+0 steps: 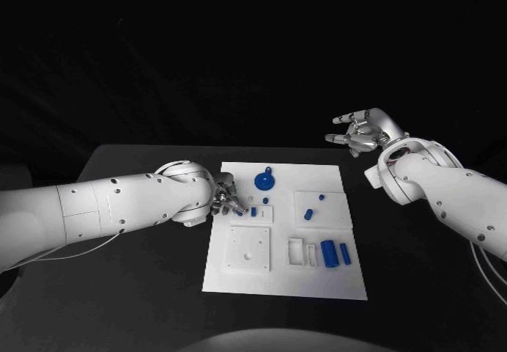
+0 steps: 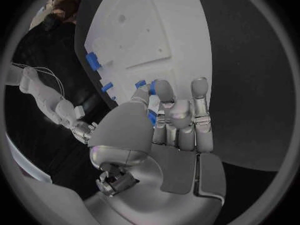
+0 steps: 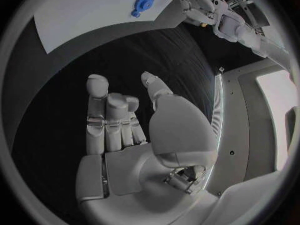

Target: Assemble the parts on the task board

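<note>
A small blue part is being pinched at the fingertips of the left hand over the task board, just beside a white block; the right hand is being held part open, well apart, beyond the board's far corner.

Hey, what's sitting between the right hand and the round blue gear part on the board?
Nothing: in the head view, bare white task board and black table separate the part-open, raised right hand from the round blue part.
</note>
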Robot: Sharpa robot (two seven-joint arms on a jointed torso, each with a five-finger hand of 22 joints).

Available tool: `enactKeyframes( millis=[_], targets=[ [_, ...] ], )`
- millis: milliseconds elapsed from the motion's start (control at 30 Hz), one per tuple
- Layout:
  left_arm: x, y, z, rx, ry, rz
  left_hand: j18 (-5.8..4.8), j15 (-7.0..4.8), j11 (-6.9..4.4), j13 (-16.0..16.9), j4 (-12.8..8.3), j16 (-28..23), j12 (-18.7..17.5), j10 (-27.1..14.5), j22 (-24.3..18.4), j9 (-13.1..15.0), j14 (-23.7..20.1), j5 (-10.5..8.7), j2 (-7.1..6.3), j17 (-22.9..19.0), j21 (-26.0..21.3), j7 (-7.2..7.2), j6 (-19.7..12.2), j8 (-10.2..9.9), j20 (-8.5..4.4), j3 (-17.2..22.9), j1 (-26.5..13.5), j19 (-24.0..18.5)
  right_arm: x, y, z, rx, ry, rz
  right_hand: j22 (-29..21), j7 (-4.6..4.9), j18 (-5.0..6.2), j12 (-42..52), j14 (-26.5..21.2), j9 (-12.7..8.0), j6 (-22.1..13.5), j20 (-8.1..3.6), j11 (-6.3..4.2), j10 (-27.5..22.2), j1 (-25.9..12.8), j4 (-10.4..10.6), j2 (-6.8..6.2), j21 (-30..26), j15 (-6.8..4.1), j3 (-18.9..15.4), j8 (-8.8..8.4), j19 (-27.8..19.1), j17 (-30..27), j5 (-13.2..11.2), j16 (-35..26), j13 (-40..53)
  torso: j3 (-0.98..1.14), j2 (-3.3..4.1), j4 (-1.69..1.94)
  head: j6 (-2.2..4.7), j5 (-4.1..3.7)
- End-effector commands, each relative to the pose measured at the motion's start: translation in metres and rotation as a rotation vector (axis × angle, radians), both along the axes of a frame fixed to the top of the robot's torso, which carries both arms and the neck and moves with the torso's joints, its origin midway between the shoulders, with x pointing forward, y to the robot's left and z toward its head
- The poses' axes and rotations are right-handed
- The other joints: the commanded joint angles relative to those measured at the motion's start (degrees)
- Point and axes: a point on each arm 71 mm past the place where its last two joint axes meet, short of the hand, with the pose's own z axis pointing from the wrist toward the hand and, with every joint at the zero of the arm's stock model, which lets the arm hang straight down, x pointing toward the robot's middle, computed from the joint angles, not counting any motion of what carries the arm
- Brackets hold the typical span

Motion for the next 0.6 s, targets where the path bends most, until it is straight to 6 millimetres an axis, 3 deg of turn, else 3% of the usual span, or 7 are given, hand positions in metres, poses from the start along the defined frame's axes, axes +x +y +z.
enactKeyframes(
  millis=[33,600],
  targets=[
    [-0.0004,-0.0023,-0.0013,0.013,-0.021,-0.027,0.37,0.11,-0.05,-0.04,-5.98,-0.30,-0.18,0.23,0.96,0.05,0.27,0.21,0.40,-0.07,0.08,-0.30,0.49,0.32,0.17,5.76,0.31,0.30,-0.0003,0.0011,-0.0006,-0.008,0.004,0.014,2.70,-0.14,0.86,-0.06,-0.05,0.07,0.17,0.29,-0.20,-0.04,-0.46,-0.31,-0.07,0.12,0.02,-0.02,0.05,1.98,0.07,0.27,-0.05,0.05,0.01,0.02,0.01,0.03,0.00],
    [-0.0018,-0.0007,-0.0031,0.019,-0.006,-0.024,0.40,0.12,-0.04,-0.03,-5.98,-0.27,-0.18,0.33,0.97,0.08,0.37,0.21,0.47,0.06,0.00,-0.29,0.50,0.35,0.21,5.81,0.40,0.36,-0.0005,0.0003,-0.0021,-0.010,0.008,0.013,2.71,-0.15,0.86,-0.06,-0.01,0.09,0.30,0.28,-0.21,-0.02,-0.52,-0.29,-0.03,0.13,0.01,-0.10,0.07,2.00,0.09,0.29,-0.04,0.04,-0.02,0.03,0.03,-0.15,-0.05]
  ],
)
